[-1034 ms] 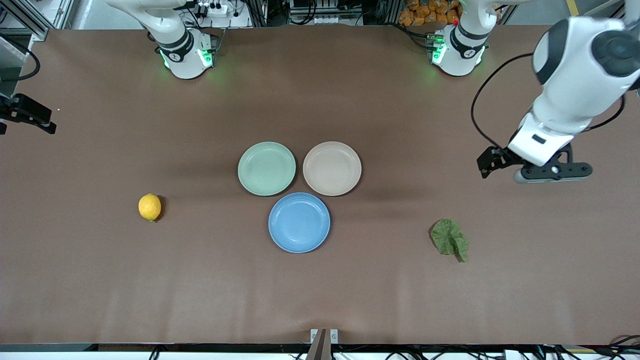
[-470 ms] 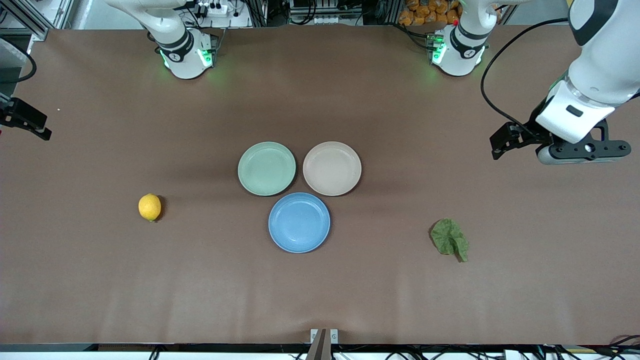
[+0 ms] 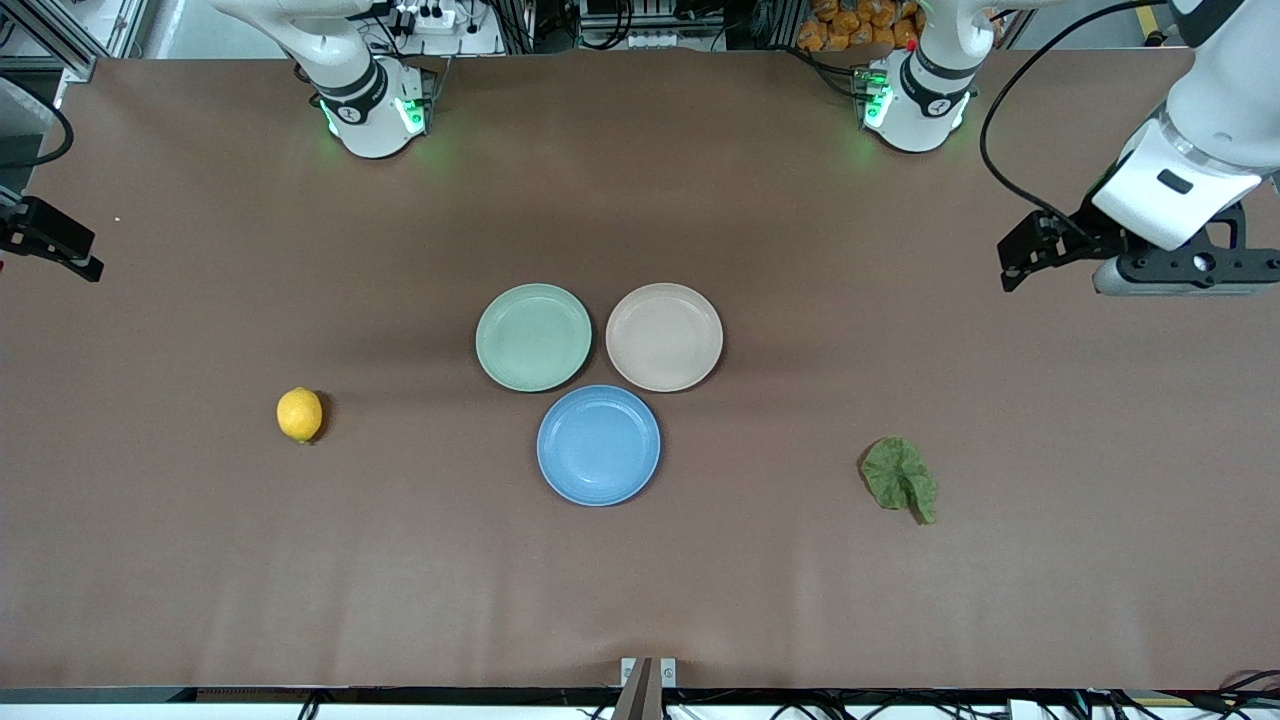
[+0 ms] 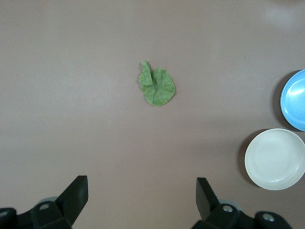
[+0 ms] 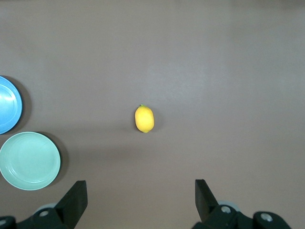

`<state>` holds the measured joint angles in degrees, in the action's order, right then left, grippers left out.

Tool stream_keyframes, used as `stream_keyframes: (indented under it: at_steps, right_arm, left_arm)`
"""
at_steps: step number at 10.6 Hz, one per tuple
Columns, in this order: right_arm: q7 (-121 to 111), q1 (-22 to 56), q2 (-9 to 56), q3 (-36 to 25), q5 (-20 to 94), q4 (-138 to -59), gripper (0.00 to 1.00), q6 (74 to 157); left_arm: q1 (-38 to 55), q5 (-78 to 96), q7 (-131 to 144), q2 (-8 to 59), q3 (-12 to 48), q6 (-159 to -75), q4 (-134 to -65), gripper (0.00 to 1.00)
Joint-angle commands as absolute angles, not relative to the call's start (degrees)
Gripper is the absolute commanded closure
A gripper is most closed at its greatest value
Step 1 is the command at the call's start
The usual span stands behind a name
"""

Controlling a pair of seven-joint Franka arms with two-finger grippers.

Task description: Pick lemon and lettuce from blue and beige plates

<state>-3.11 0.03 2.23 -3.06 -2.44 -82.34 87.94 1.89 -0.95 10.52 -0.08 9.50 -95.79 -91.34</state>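
The lemon (image 3: 299,414) lies on the bare table toward the right arm's end; it also shows in the right wrist view (image 5: 144,119). The lettuce (image 3: 899,480) lies on the bare table toward the left arm's end and shows in the left wrist view (image 4: 157,86). The blue plate (image 3: 598,445) and the beige plate (image 3: 664,336) are both empty. My left gripper (image 3: 1185,270) (image 4: 141,182) is open and empty, high over the table's left arm end. My right gripper (image 3: 45,240) (image 5: 140,183) is open and empty, high over the right arm's end.
A pale mint-green plate (image 3: 533,336) stands empty beside the beige plate, touching the group of three at the table's middle. The arm bases (image 3: 370,105) stand along the table's edge farthest from the front camera.
My left gripper has moved up and away from the lettuce, toward the table's left arm end. The right gripper has barely shifted. Lemon, lettuce and plates have not moved.
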Motion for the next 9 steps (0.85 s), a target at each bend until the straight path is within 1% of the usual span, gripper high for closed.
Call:
stream_keyframes:
  at_steps: [1, 2, 4, 9]
  right_arm:
    - [-2.1, 0.3, 1.9, -3.1, -1.3, -82.7, 0.0, 88.3]
    - [-0.7, 0.2, 1.8, -3.3, 0.6, -82.8, 0.0, 88.2]
    - [-0.6, 0.3, 1.8, -3.2, 0.7, -82.7, 0.0, 88.7]
    - [-0.6, 0.3, 1.8, -3.3, 0.8, -82.7, 0.0, 88.5]
  left_arm:
    - [1.7, -1.5, 9.1, -1.9, 9.5, -92.1, -91.3, 0.0]
    - [2.2, -2.7, 9.1, -1.9, 9.6, -89.2, -91.2, 0.0]
    - [3.2, -3.0, 9.1, -2.1, 9.6, -86.4, -91.3, 0.0]
    - [2.6, -2.0, 8.1, -4.3, 9.5, -85.8, -91.9, 0.0]
